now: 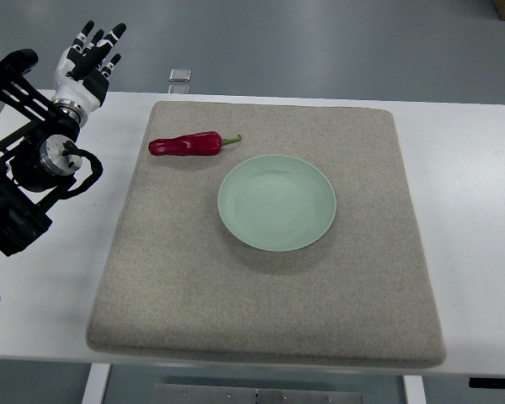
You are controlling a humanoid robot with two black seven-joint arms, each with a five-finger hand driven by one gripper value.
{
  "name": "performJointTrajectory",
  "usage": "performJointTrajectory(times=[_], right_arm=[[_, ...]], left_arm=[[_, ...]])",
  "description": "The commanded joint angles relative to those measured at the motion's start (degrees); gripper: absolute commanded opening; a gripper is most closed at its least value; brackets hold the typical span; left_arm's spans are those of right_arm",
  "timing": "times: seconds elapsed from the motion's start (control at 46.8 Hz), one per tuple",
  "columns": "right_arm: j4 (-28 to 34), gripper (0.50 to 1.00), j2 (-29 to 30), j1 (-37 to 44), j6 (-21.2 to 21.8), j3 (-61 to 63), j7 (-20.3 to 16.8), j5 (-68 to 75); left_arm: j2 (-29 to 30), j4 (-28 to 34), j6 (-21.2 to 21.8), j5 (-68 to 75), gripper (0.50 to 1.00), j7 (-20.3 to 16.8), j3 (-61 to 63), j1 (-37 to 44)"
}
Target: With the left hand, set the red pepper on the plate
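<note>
A long red pepper with a green stem lies on the grey mat, up and to the left of a pale green plate. The plate is empty and sits near the mat's middle. My left hand is raised at the upper left, beyond the table's far edge, its fingers spread and holding nothing. It is well left of the pepper and apart from it. The right arm does not show.
A grey felt mat covers most of the white table. A small clear object sits at the table's far edge. My black left arm lies over the table's left side.
</note>
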Motion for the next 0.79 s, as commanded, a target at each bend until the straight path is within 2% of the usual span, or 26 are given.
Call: performJointTrajectory(times=[0.0, 0.599, 0.77], right_arm=[[0.0, 0.928, 0.0, 0.0, -0.1, 0.0, 0.0, 0.0], [0.0, 0.928, 0.0, 0.0, 0.0, 0.0, 0.0, 0.0], [0.0, 0.928, 0.0, 0.0, -0.1, 0.0, 0.0, 0.0]], left_arm=[[-0.2, 0.0, 0.0, 0.0, 0.999, 0.0, 0.0, 0.0], [-0.2, 0.1, -0.1, 0.0, 0.999, -0.1, 0.7, -0.2], [0.2, 0.2, -3.5, 0.2, 0.999, 0.0, 1.3, -0.3]])
